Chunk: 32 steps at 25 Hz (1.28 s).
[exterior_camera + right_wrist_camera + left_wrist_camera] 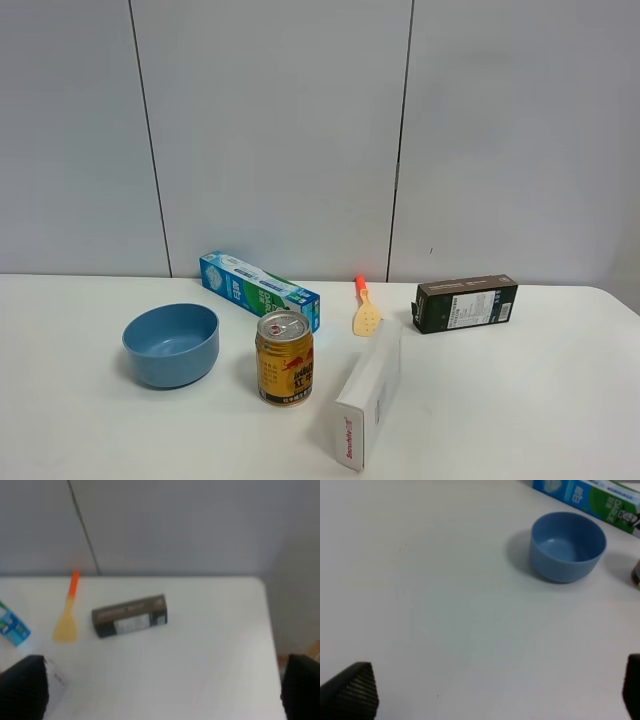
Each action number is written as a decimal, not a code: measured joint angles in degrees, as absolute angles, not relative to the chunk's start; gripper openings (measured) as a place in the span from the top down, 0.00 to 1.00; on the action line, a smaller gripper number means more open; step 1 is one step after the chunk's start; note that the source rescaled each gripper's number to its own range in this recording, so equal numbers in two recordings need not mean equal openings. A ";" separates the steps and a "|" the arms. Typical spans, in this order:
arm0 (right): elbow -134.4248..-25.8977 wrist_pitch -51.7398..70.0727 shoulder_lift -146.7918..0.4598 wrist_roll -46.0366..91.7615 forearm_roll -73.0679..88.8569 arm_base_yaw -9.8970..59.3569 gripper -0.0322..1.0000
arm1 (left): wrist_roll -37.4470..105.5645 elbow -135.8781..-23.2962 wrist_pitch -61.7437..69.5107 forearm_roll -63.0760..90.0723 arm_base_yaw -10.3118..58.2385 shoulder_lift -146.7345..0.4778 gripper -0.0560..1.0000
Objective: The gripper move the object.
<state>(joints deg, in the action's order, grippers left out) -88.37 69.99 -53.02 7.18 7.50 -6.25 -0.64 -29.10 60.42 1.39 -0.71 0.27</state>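
One gold can (285,358) standing upright beside a blue bowl (171,344), overhead view lacking arms, wrist views showing both grippers' (490,692) (160,690) jaws spreading wide.

Only a red bull logo shows on the can (285,358); other print unreadable.

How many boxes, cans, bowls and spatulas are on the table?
Boxes: 3, the blue-green box, the dark box and the white box
Cans: 1, the gold can
Bowls: 1, the blue bowl
Spatulas: 1, the orange spatula
Total: 6
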 joint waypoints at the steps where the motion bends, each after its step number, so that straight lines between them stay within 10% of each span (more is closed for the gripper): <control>1: -88.43 70.04 -50.53 7.18 7.30 -6.85 0.17 | -0.64 -29.10 60.42 1.39 -0.71 0.27 0.00; 8: -81.22 69.99 -36.77 7.12 6.73 -9.14 0.17 | -0.64 -29.10 60.42 1.39 -0.71 0.27 0.00; 20: -37.37 61.53 -17.27 5.63 5.34 -9.14 0.17 | -0.64 -29.10 60.42 1.39 -0.71 0.27 0.00; 32: -30.00 60.15 -7.22 5.09 3.86 -9.14 0.17 | -0.64 -29.10 60.42 1.39 -0.71 0.27 0.00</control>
